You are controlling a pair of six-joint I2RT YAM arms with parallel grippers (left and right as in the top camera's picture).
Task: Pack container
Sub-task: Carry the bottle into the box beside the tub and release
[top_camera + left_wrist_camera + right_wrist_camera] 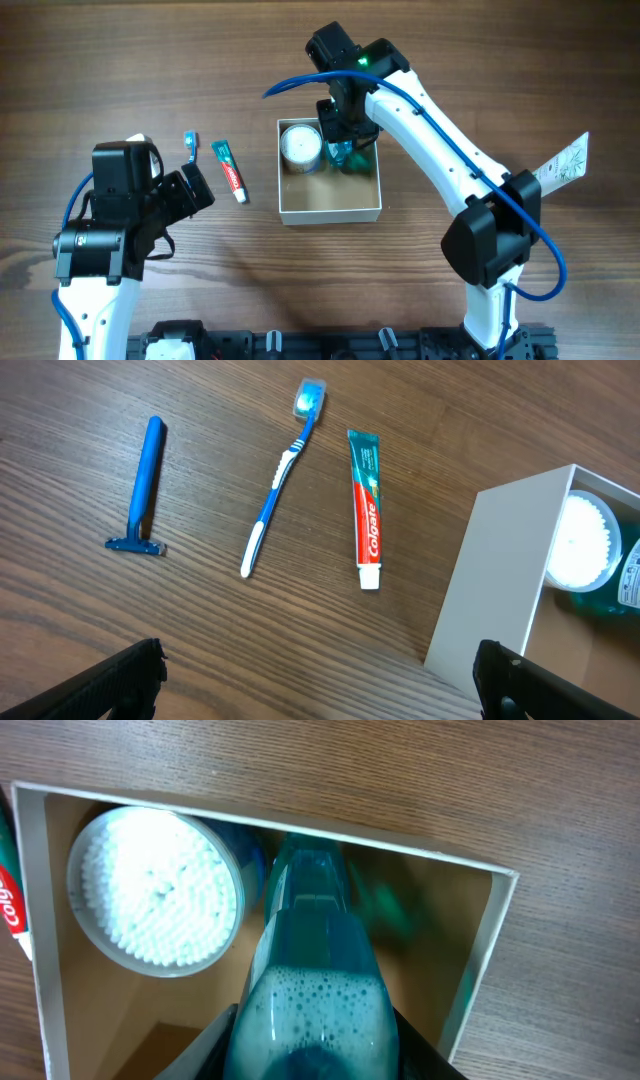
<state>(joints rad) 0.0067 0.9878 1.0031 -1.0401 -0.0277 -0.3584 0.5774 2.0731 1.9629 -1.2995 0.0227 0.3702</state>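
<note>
Your box (330, 213) sits near the middle of the wood table (450, 60); it is square and low, with thin white walls and a brown cardboard floor. In its far left corner is a round tub (300, 146) packed with white cotton buds; just beside it, in the far right corner, is a see-through bottle (315, 990) of blue-green liquid with bubbles in it; the near half of the floor is bare. Your right pincer (345, 135) is closed on the bottle, one finger on each side; I cannot tell if the bottle touches the floor.

Left of the box, on the table, a red, white and green toothpaste tube (366, 505) lies flat; next comes a blue and white toothbrush (280, 480); then a blue razor (145, 485); none touch each other. Your left pincer (320, 690) hangs near them, spread wide, holding nothing.
</note>
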